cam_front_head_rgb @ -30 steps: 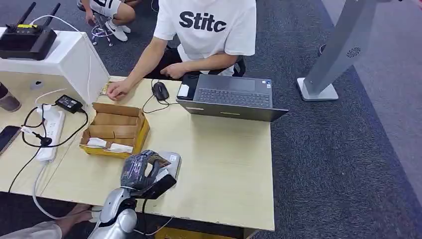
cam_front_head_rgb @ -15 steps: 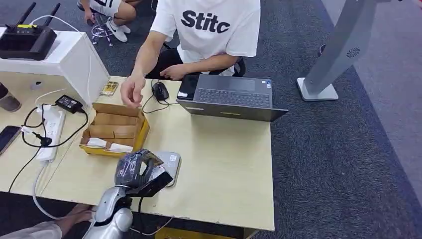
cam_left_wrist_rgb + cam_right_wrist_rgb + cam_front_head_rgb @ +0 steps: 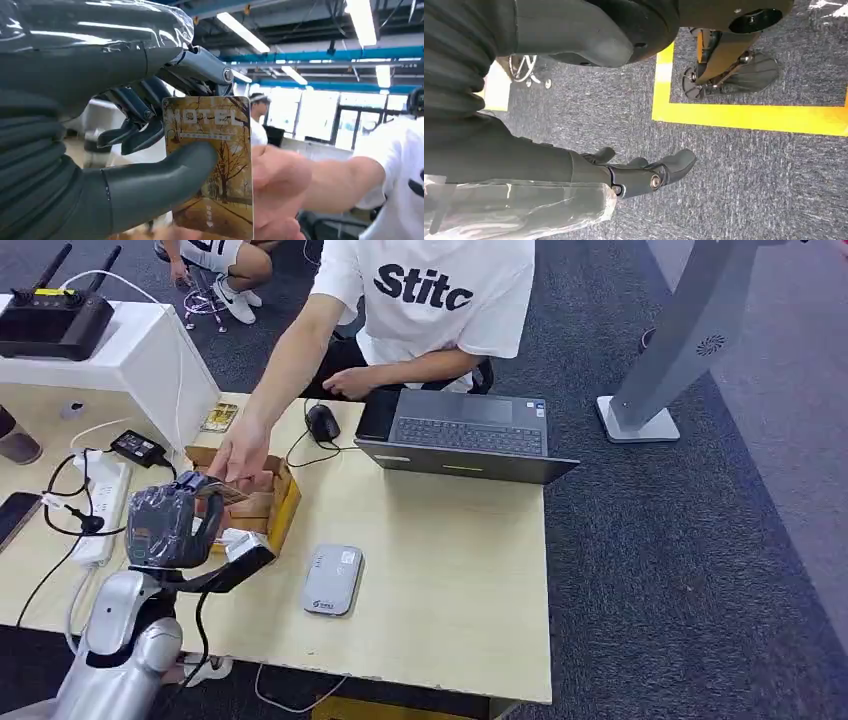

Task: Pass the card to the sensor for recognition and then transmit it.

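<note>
Pale wooden table (image 3: 450, 540) carries the grey sensor (image 3: 332, 579). Above the cardboard box (image 3: 281, 502), the left robot hand (image 3: 172, 525) pinches the card (image 3: 212, 165), long axis upright; a person's hand (image 3: 238, 452) touches it. Right robot hand (image 3: 644, 175) hangs empty, fingers loosely apart.

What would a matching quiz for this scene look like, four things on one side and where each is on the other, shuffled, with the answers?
Things:
1. hotel key card
2. card reader
3. computer mouse
4. right hand

Places:
A. flat on the table, nothing on it
B. hanging over grey carpet
C. beside the open laptop
D. pinched in the left hand, with a person's hand reaching it

Pairs: 1-D, 2-A, 3-C, 4-B
</note>
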Motion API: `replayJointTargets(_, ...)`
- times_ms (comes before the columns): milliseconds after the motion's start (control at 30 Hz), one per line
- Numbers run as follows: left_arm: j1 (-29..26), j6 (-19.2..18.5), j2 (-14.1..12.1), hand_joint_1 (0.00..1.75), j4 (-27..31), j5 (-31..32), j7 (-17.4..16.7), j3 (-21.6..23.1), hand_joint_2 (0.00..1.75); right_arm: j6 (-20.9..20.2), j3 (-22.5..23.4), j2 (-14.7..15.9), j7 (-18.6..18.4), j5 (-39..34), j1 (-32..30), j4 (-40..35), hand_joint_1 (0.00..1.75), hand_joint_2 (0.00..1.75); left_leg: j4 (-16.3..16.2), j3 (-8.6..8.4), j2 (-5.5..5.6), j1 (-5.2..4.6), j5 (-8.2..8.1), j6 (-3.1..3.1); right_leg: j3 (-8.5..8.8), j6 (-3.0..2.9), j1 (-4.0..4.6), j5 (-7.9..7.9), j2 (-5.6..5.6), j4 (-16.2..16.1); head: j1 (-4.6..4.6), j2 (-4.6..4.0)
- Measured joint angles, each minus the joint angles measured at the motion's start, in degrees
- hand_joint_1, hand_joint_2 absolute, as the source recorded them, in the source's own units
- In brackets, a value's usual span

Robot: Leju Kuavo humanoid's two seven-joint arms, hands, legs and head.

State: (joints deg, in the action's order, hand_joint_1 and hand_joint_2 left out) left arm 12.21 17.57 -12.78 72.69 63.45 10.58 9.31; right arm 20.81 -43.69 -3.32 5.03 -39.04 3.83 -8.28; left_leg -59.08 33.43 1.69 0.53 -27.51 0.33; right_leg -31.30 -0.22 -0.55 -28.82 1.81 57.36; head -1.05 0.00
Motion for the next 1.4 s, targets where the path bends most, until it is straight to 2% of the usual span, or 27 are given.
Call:
replayJointTargets(133, 0.94, -0.55, -1.20, 1.75, 1.86, 0.09, -0.29, -0.68, 1.75, 0.13, -0.17, -0.02, -0.26, 0.02, 0.00, 0.02, 0.00, 1.75, 0.00, 0.00, 0.00, 0.00, 0.00, 0.00, 0.00, 0.00, 0.00, 0.00, 0.00, 0.00, 0.00, 0.00)
replayJointTargets(333, 1.05, -0.48, -1.14, 1.75, 2.78, 1.36, -0.83, -0.81, 1.75, 0.20, -1.12, -0.17, -1.09, 0.31, 0.02, 0.04, 0.00, 1.75, 0.00, 0.00, -0.03, -0.01, -0.01, 0.00, -0.02, 0.00, -0.01, 0.00, 0.08, 0.00, 0.00, 0.00)
replayJointTargets(367, 1.05, -0.39, -1.12, 0.38, 2.78, 1.40, -0.88, -0.81, 1.75, 0.20, -1.22, -0.17, -1.20, 0.39, 0.03, 0.04, 0.00, 1.75, 0.00, 0.00, -0.04, -0.01, -0.01, 0.00, -0.03, 0.00, -0.01, 0.00, 0.09, 0.00, 0.00, 0.00)
replayJointTargets(400, 1.06, -0.31, -1.12, 0.00, 2.78, 1.42, -0.99, -0.81, 1.75, 0.22, -1.33, -0.17, -1.25, 0.46, 0.03, 0.04, 0.00, 1.75, 0.00, 0.00, -0.04, -0.01, -0.01, -0.01, -0.04, 0.00, -0.01, 0.00, 0.10, 0.00, 0.00, 0.00)
replayJointTargets(500, 1.09, 1.05, -1.03, 0.00, 2.78, 1.71, -2.31, -0.83, 1.75, 0.52, -1.49, -0.17, -1.25, 0.33, 0.04, 0.07, 0.00, 1.75, 0.00, 0.03, -0.03, -0.01, -0.01, -0.01, -0.07, 0.00, -0.01, -0.01, 0.08, -0.01, 0.00, 0.00)
replayJointTargets(533, 1.17, 1.62, -0.94, 0.00, 2.78, 1.93, -3.00, -0.88, 0.00, 0.74, -1.55, -0.17, -1.25, 0.17, 0.06, 0.07, 0.00, 1.75, 0.00, 0.03, -0.03, -0.01, -0.01, -0.01, -0.07, 0.00, -0.01, -0.01, 0.08, -0.01, 0.00, 0.00)
replayJointTargets(733, 1.87, 6.27, -0.53, 0.00, 2.78, 2.54, -5.55, -2.55, 0.00, 1.14, -2.01, -0.17, -1.22, -0.02, 0.03, 0.07, 0.00, 1.75, 0.00, 0.03, -0.04, 0.00, 0.00, 0.00, -0.06, 0.00, 0.00, 0.00, 0.07, 0.00, 0.00, 0.00)
replayJointTargets(900, 2.45, 7.82, -0.57, 0.00, 2.80, 0.56, -5.42, -4.95, 0.00, 1.14, -2.30, -0.17, -1.16, -0.46, 0.00, 0.09, 0.00, 1.75, 0.00, 0.03, -0.04, 0.00, 0.00, -0.01, -0.05, 0.00, 0.00, 0.01, 0.07, 0.00, 0.00, 0.00)
replayJointTargets(1033, 2.54, 7.82, -0.88, 0.00, 3.33, -2.82, -4.35, -7.15, 0.00, 0.98, -2.36, -0.17, -1.22, -0.98, -0.03, 0.09, 0.00, 1.75, 0.00, 0.03, -0.03, 0.00, 0.00, -0.01, -0.05, 0.00, 0.00, 0.00, 0.07, 0.00, 0.00, 0.00)
replayJointTargets(1133, 2.36, 6.42, -1.60, 0.00, 4.07, -4.96, -3.83, -8.59, 0.00, 0.96, -2.36, -0.20, -1.22, -1.33, -0.09, 0.09, 0.00, 1.75, 0.01, 0.05, -0.03, 0.00, 0.00, -0.01, -0.05, 0.00, 0.00, 0.00, 0.06, 0.00, 0.00, 0.00)
replayJointTargets(1167, 2.10, 5.47, -1.85, 0.00, 4.42, -5.67, -3.83, -9.11, 1.75, 0.94, -2.36, -0.22, -1.14, -1.57, -0.12, 0.09, 0.00, 1.75, 0.01, 0.05, -0.03, 0.00, 0.00, -0.01, -0.05, 0.00, 0.00, 0.00, 0.06, 0.00, 0.00, 0.00)
replayJointTargets(1400, -1.24, -3.04, -4.39, 0.00, 7.80, -11.04, -3.72, -12.32, 1.75, 0.98, -2.36, -0.61, -0.74, -3.08, -0.32, 0.17, 0.00, 1.75, 0.01, 0.05, -0.03, 0.02, 0.00, -0.01, -0.06, -0.01, 0.01, -0.01, 0.06, 0.00, -0.02, 0.00)
